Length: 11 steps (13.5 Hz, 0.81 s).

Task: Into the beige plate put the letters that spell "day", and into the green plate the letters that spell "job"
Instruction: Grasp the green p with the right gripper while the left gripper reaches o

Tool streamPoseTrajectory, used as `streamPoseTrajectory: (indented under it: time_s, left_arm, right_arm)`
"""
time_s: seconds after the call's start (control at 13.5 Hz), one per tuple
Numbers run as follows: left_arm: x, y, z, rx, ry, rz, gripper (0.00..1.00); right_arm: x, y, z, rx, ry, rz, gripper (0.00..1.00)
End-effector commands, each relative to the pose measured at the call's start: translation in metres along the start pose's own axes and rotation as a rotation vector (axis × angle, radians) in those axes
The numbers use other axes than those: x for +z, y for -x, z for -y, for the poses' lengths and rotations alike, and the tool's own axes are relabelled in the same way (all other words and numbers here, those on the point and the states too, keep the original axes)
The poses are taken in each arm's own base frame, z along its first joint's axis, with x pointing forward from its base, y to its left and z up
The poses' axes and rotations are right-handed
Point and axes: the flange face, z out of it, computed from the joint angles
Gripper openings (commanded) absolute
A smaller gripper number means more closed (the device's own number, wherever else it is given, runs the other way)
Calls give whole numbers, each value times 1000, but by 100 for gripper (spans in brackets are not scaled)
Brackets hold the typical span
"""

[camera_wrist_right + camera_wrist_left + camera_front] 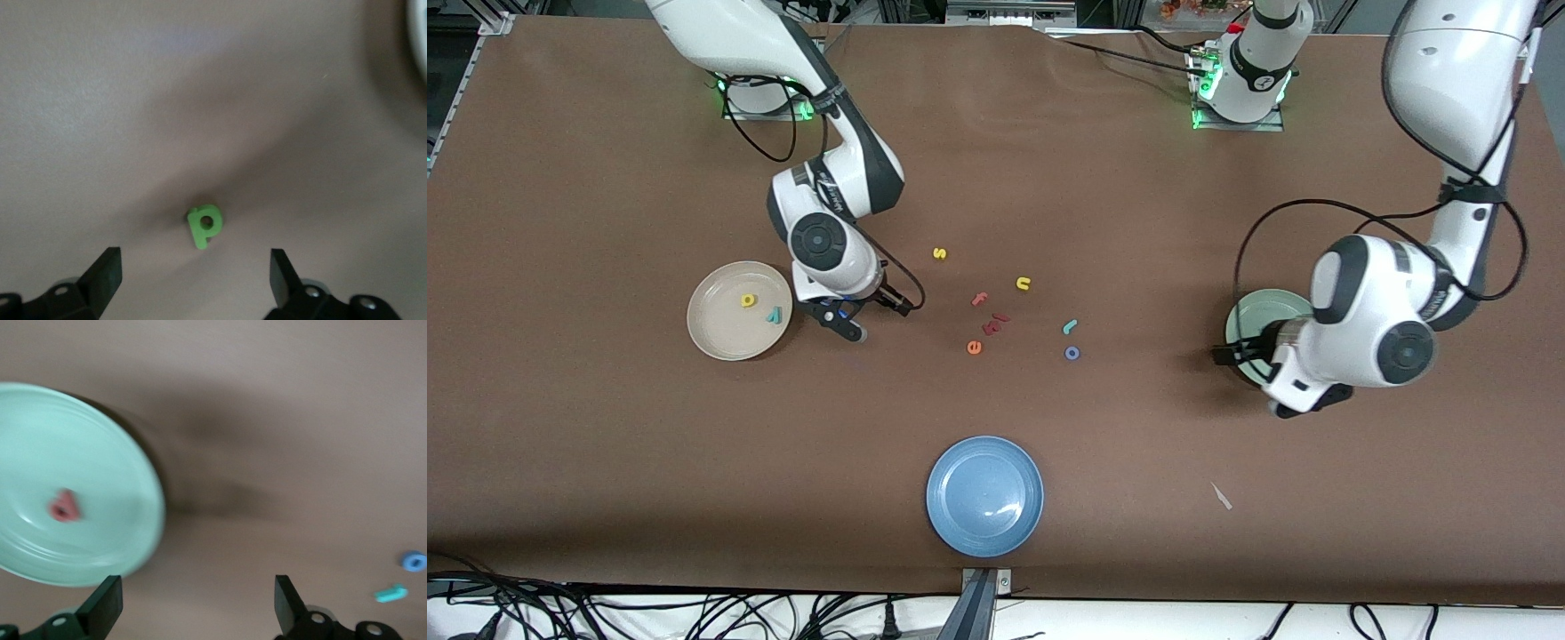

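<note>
The beige plate (716, 342) holds a yellow a (748, 300) and a teal y (775, 313). Beside it, my right gripper (195, 261) hangs open low over the table, with the green d (205, 227) lying flat just ahead of its fingertips and touching neither. The green plate (1254, 316) at the left arm's end is half covered by the left hand. A salmon b (65, 507) lies in this plate (100, 453). My left gripper (197, 590) is open and empty over the table beside the plate's rim. The teal j (1069, 326) and blue o (1072, 353) lie mid-table.
Loose letters in the middle of the table: yellow s (939, 253), yellow u (1023, 284), pink f (979, 300), a dark red piece (996, 324), orange e (974, 348). A blue plate (984, 495) stands near the front edge.
</note>
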Motion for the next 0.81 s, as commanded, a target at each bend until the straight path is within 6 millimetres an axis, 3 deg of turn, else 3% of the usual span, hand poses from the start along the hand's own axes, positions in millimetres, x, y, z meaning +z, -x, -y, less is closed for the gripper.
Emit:
streamPoseTrajectory:
  time_s: [0.0,0.07,0.37,0.59,0.74]
  left_arm:
    - [1,15,-44,-58,12,-66,100]
    - [3,20,-57,-79,22,-86,99]
    - [34,34,-105,-206,67,-131,98]
    - [59,42,-128,-320,87,-136,97]
    - [59,38,-131,-445,144,-137,98]
  right_arm:
    - [14,-2,3,30,-17,-4,76]
    - [16,-2,3,30,-19,-6,72]
    - [30,-4,1,34,-21,-13,72]
    - [33,-5,-2,30,-16,-10,61]
    - [38,-5,-3,32,-9,-7,49]
